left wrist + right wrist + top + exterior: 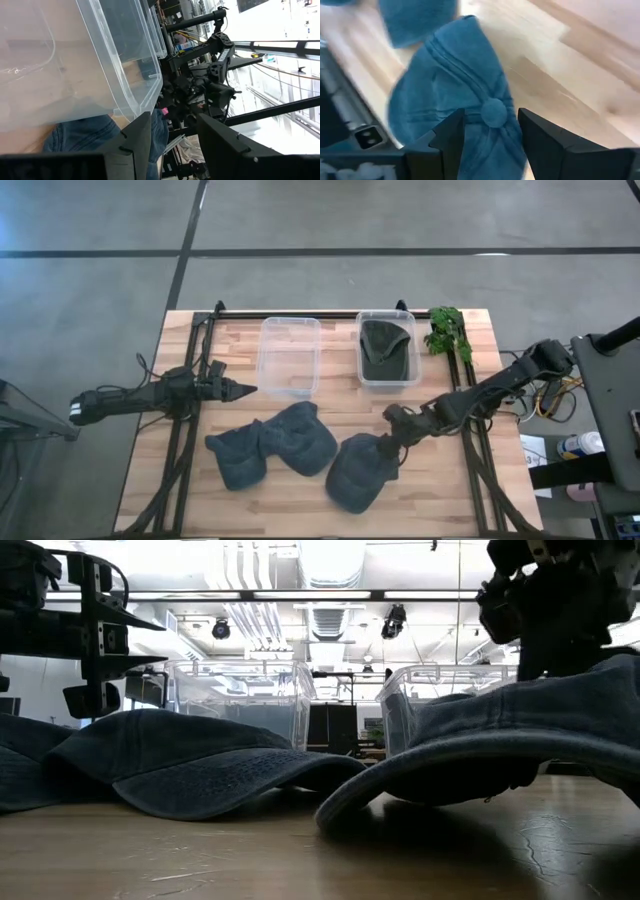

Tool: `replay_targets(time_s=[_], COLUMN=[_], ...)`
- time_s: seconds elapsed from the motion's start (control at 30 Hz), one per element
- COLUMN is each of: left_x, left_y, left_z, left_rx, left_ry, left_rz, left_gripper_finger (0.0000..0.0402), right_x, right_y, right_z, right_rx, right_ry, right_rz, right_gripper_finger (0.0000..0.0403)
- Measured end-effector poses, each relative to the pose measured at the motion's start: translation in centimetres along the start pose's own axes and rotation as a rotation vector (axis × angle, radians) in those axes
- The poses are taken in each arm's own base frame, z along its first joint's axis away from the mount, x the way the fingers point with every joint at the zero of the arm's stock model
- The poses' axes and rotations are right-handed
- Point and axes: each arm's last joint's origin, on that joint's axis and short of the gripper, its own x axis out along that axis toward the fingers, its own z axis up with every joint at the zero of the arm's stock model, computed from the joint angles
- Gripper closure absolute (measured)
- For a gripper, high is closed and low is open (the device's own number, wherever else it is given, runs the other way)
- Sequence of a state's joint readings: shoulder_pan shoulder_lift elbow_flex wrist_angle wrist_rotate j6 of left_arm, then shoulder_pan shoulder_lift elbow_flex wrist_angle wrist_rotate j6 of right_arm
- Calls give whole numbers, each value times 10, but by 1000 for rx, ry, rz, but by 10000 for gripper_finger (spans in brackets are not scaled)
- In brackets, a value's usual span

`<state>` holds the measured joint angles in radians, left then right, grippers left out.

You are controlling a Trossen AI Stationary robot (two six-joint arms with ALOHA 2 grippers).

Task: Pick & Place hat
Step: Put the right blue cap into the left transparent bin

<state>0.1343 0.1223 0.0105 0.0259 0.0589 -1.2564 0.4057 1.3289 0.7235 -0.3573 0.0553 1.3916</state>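
Note:
Three blue-grey caps lie flat on the wooden table. My right gripper is open and low over the near-right cap. In the right wrist view its fingers stand on either side of that cap's crown button. In the low view this cap rests on its brim and rim. The other two caps overlap at the table's middle. My left gripper waits open beside the empty clear bin. My right gripper comes at the cap's crown slanting down from the table's right, one finger on each side of the top button. I cannot tell whether the fingers touch the cloth. The cap lies on the table.
A second clear bin at the far right holds a dark hat. A green leafy sprig lies at the far right corner. Black rails run along the table's left and right sides. Bare wood shows along the near edge.

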Motion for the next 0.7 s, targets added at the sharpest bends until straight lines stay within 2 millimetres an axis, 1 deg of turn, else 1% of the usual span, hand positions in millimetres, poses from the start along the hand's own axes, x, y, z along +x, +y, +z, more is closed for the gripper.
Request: replay_targets(time_s=[0.27,0.53,0.7], left_x=[0,0,0], left_y=[0,0,0], left_z=[0,0,0], left_rx=[0,0,0], left_ry=[0,-1,-1], left_rz=[-1,-1,-2], left_gripper_finger=[248,248,248], right_x=[12,14,15], right_y=[-9,-8,-5], right_z=[-2,-3,-4], right_rx=[-11,-55,-67], right_ry=[-17,-14,42], right_rz=[126,192,268], right_gripper_finger=[225,226,248])
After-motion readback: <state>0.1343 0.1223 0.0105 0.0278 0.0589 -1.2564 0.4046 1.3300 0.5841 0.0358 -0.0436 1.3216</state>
